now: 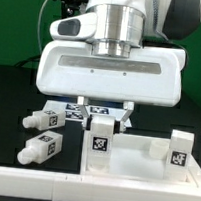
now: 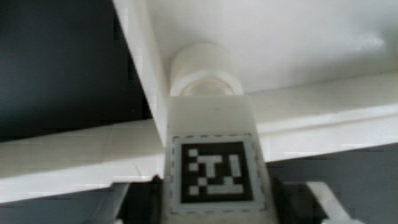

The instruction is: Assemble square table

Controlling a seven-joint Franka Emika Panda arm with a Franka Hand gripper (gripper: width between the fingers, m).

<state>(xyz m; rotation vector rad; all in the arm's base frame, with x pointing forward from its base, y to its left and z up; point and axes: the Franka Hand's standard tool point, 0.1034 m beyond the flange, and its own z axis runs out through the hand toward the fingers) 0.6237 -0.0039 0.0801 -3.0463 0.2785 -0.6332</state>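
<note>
My fingers (image 2: 313, 203) flank the upright leg (image 2: 215, 150) on tabletop (image 1: 132, 164) corner, pinching it; 2 loose legs (image 1: 46, 119) at its 9 o'clock, ext. view.

Below me, the marker board (image 1: 75, 110) is lying flat on the black table (image 1: 8, 104), its tags facing up. A green wall (image 1: 21, 20) is filling the background behind.

Black bench (image 1: 7, 109) carries two tagged white legs lying flat: rear leg (image 1: 44, 119), front leg (image 1: 41, 150). Square tray top (image 1: 132, 160) just beside them. Marker board (image 1: 79, 110) behind.
</note>
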